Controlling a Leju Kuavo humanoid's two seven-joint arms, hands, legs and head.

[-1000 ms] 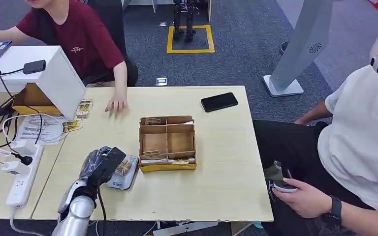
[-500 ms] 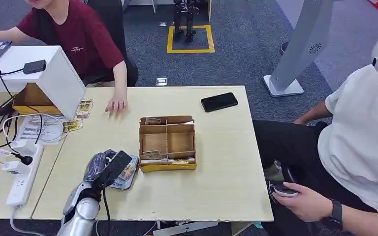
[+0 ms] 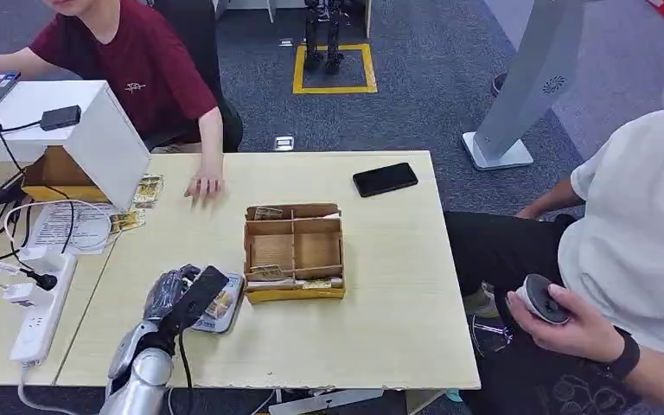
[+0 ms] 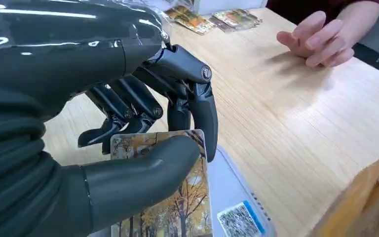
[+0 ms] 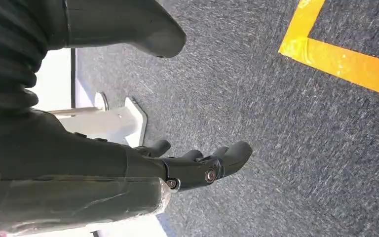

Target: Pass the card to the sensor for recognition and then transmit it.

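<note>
Left hand (image 4: 143,148): we see it pinch the card (image 4: 170,207) between thumb and fingers.
Card: it sits over the sensor (image 3: 218,313), near left of the cardboard organiser (image 3: 294,252).
Right hand (image 5: 197,165): we see it hang loose, holding nothing.

Cardboard organizer (image 3: 294,251) stands just right of left hand (image 3: 177,294).

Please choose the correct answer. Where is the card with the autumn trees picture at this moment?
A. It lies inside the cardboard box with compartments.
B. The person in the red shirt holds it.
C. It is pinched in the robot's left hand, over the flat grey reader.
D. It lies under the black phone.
C: the left hand pinches the card between thumb and fingers, just above the grey reader on the table.
</note>
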